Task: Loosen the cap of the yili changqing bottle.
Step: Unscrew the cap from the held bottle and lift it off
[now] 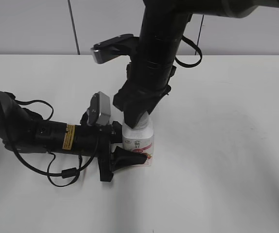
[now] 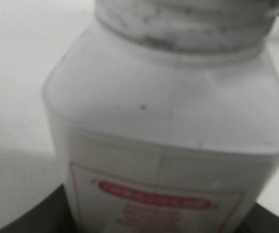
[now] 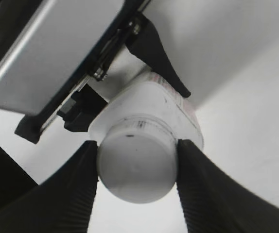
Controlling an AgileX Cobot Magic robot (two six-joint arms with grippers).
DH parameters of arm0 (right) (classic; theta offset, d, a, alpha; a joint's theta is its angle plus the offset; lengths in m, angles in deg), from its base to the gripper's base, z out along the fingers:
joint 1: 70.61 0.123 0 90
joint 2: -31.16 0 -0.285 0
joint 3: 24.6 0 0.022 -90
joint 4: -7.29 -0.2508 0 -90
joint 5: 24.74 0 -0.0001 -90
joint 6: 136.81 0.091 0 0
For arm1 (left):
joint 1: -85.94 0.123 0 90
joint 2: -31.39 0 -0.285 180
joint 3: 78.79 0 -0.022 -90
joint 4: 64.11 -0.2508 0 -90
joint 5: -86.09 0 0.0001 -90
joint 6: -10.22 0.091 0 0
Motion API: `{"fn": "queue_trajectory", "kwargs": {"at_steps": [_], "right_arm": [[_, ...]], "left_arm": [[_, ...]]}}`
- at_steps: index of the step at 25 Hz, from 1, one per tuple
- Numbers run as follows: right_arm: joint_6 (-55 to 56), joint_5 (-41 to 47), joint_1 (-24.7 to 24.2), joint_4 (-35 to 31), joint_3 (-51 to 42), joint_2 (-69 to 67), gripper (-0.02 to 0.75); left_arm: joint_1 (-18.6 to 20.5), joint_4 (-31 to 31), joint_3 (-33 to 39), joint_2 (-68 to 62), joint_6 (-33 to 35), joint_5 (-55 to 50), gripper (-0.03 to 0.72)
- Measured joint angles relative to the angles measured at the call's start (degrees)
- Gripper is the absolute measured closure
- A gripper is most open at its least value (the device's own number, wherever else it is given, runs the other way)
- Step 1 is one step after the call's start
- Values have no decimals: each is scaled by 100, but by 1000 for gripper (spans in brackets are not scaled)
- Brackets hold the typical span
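The yili changqing bottle (image 1: 139, 141) stands upright on the white table, squat and white with a pink-red label. My left gripper (image 1: 126, 147) reaches in from the left and is shut on the bottle's body. One black finger (image 1: 130, 158) crosses the label's front. In the left wrist view the bottle (image 2: 168, 121) fills the frame, with dark fingers (image 2: 25, 218) at the bottom corners. My right gripper (image 3: 137, 144) comes down from above and is shut on the white cap (image 3: 137, 167). Its ribbed pads (image 3: 76, 184) press both sides of the cap. In the exterior view the cap is mostly hidden by the right gripper (image 1: 135, 121).
The left arm (image 1: 42, 133) lies low across the table's left side with a loose cable (image 1: 64, 172) beside it. The right arm (image 1: 154, 53) stands tall over the bottle. A grey wall runs behind the table's far edge (image 1: 236, 55).
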State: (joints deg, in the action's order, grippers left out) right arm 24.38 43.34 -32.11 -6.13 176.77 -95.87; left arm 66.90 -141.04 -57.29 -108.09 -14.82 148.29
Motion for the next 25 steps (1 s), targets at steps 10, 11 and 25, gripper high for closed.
{"fn": "queue_trajectory", "kwargs": {"at_steps": [10, 11, 25], "right_arm": [[-2496, 0, 0, 0, 11, 0, 346], [-2695, 0, 0, 0, 11, 0, 346], [-3463, 48, 0, -5, 11, 0, 347]], "left_arm": [[0, 0, 0, 0, 4, -5, 301], [0, 0, 0, 0, 4, -5, 301], [0, -5, 0, 0, 16, -5, 301]]}}
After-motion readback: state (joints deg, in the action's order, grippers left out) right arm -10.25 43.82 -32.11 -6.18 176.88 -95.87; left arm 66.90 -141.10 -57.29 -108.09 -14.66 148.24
